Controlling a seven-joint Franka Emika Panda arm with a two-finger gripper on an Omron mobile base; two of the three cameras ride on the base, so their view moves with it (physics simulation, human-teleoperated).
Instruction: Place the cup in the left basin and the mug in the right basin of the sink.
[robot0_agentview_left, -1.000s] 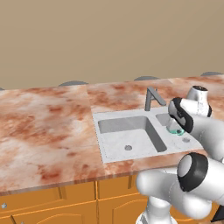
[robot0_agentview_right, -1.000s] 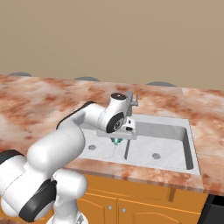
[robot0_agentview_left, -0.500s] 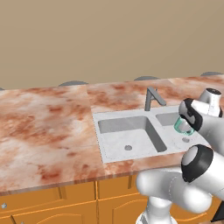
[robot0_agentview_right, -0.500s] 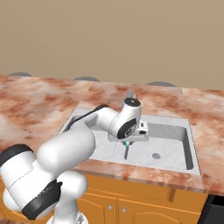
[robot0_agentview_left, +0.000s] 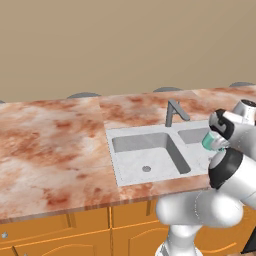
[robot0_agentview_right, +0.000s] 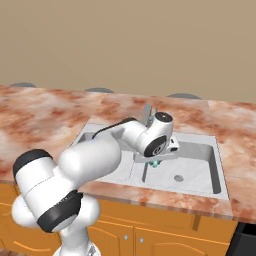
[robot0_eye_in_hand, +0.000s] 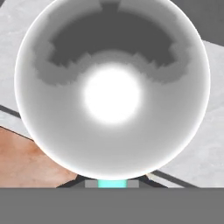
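Observation:
My gripper (robot0_agentview_left: 217, 137) is shut on the teal mug (robot0_agentview_left: 210, 143), holding it by the handle above the right basin (robot0_agentview_left: 192, 135) of the grey sink (robot0_agentview_left: 114, 159). From the right base view the mug (robot0_agentview_right: 155, 163) hangs under the hand, just right of the divider, over the right basin (robot0_agentview_right: 197, 165). In the hand view the mug's white inside (robot0_eye_in_hand: 111, 87) is very close, with its teal handle (robot0_eye_in_hand: 112, 183) at the bottom. The left basin (robot0_agentview_left: 142, 150) shows its drain hole and nothing else. The cup is out of view.
A grey faucet (robot0_agentview_left: 173, 113) stands behind the divider, close to the hand. Marbled orange counter (robot0_agentview_left: 50, 145) stretches left of the sink, with wooden cabinet fronts (robot0_agentview_left: 55, 235) below. My own arm covers much of the left basin in the right base view.
The gripper has carried the mug to the right, from beside the divider to over the right basin. The grip has not changed.

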